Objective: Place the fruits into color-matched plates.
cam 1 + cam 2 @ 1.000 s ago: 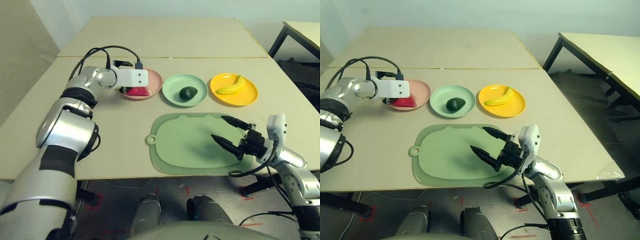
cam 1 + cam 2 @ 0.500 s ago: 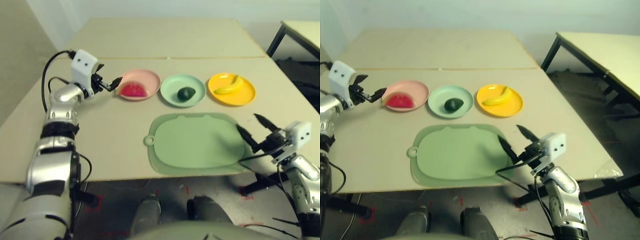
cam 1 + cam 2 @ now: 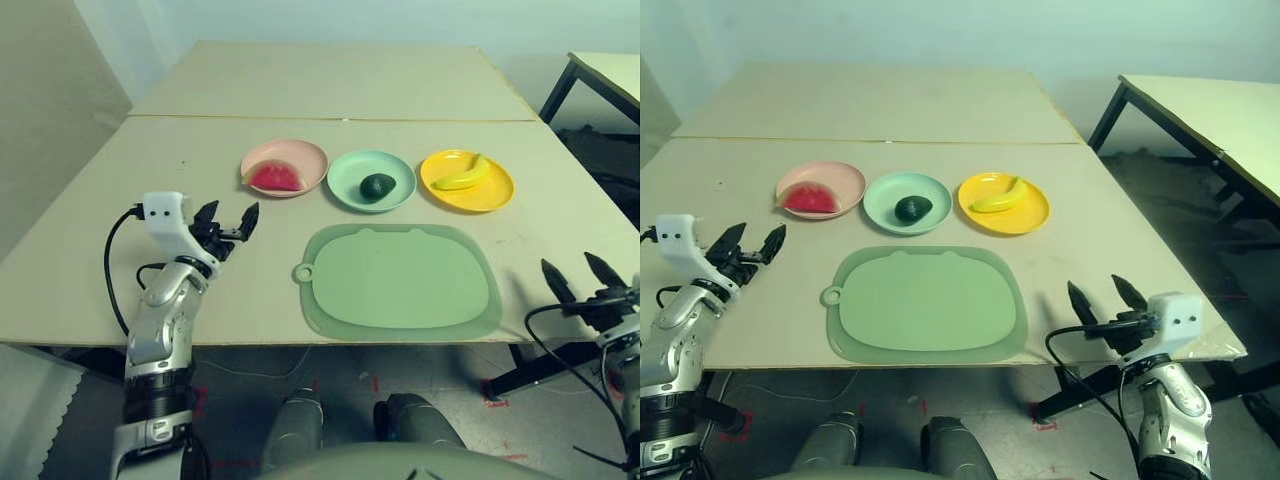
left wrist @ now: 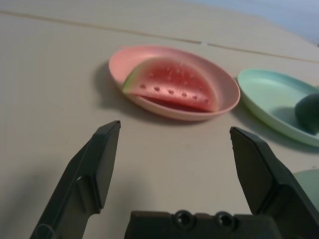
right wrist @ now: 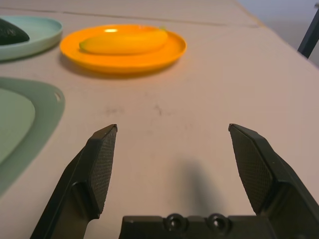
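Note:
Three plates stand in a row at mid table. The red watermelon wedge (image 3: 275, 178) lies in the pink plate (image 3: 300, 158), the dark avocado (image 3: 377, 186) in the mint green plate (image 3: 345, 172), the banana (image 3: 460, 176) in the yellow plate (image 3: 495, 190). My left gripper (image 3: 229, 220) hovers open at the near left of the table, pointing toward the pink plate, nothing between its fingers. At the table's near right corner my right gripper (image 3: 581, 279) is open and empty, facing the yellow plate (image 5: 124, 52).
A large green mat (image 3: 400, 280) with a ring tab lies in front of the plates, between the two grippers. A second table (image 3: 1200, 110) stands off to the right. The table's front edge runs just under the right gripper.
Both arms have pulled back toward me: the left gripper from beside the pink plate to the near left, the right gripper off the mat's edge to the near right corner. Fruits stayed put.

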### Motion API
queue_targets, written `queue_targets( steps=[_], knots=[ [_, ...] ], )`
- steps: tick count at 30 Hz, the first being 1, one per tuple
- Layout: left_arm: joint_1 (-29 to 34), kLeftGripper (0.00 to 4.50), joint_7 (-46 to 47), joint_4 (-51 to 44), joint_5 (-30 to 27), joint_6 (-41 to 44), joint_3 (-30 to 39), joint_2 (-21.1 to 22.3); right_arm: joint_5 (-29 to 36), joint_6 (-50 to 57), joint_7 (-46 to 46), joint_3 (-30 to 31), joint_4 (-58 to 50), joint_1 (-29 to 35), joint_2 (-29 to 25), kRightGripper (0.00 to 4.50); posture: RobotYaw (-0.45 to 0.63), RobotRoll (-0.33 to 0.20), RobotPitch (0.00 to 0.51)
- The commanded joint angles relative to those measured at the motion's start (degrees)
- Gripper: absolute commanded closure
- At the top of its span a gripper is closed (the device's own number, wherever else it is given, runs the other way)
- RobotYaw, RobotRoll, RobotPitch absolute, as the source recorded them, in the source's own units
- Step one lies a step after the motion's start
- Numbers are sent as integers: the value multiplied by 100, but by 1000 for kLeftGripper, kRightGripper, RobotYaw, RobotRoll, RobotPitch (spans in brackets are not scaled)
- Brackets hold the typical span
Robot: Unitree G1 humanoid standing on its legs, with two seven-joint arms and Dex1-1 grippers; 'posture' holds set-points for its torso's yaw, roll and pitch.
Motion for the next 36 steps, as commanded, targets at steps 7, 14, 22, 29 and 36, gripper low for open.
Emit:
queue_targets(
  steps=[7, 14, 22, 29, 36],
  knots=[
    [498, 37, 7, -219, 61, 265, 2, 339, 36, -327, 257, -39, 536, -506, -44, 0, 83, 0, 97],
    [653, 37, -58, -233, 157, 297, -148, 483, 24, -388, 288, -45, 700, -636, -57, 0, 89, 0, 105],
    [701, 37, -45, -405, 146, 407, -109, 542, -22, -414, 390, 10, 979, -840, -92, 0, 107, 0, 117],
    [936, 37, -2, -732, 189, 491, -85, 611, -39, -422, 454, 72, 1133, -933, -19, 0, 145, 0, 131],
    [1080, 37, -2, -924, 189, 581, -16, 690, -66, -477, 473, 117, 1289, -1038, 67, 0, 156, 0, 134]
  ],
)
